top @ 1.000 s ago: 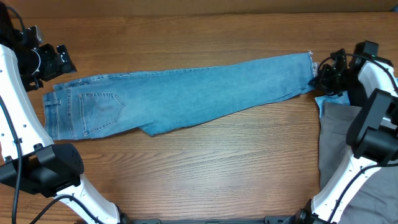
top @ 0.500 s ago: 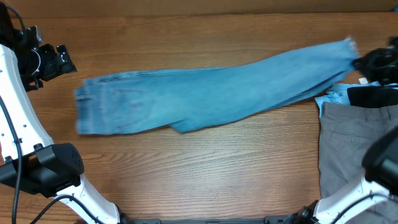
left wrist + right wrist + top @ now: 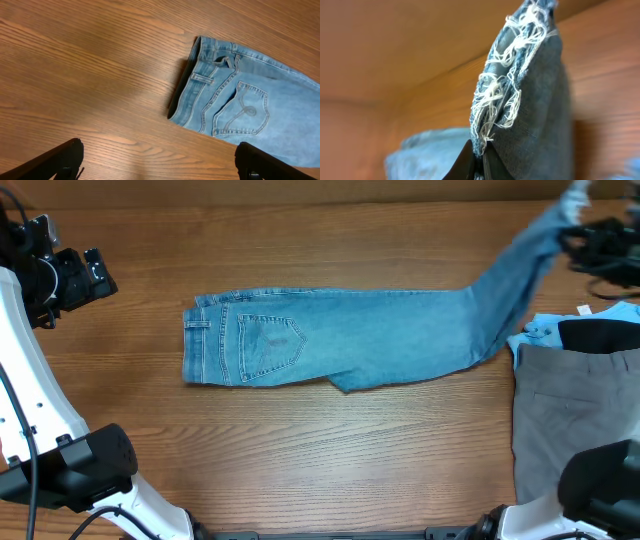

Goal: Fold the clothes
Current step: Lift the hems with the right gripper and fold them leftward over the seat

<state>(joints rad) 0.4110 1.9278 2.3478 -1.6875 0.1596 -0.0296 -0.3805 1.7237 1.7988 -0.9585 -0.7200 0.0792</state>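
Jeans (image 3: 340,345), light blue denim, lie across the middle of the wooden table (image 3: 300,470). Waistband (image 3: 197,340) is at the left end and one stitched back pocket (image 3: 270,345) faces up. Legs run to the right, flat on the wood for most of their length. Far end rises off the table toward the top right corner, blurred in the overhead view.

Right gripper (image 3: 585,238) is up in that corner, also blurred. Right wrist view shows its dark jaws pinched tight on the denim just below the frayed hem (image 3: 502,100), white threads hanging loose above the grip. Cloth hangs in the air there, wood behind it out of focus.

Left gripper (image 3: 95,272) sits at the far left, well apart from the waistband and touching nothing. Jaws stand wide. In the left wrist view both fingertips (image 3: 65,155) show at the bottom corners with bare wood between them, and the waistband end of the jeans lies ahead and to the right.

Grey trousers (image 3: 570,420) lie at the right edge of the table. A black garment (image 3: 600,335) and a pale-blue garment (image 3: 538,330) sit just above them, near the lifted legs.
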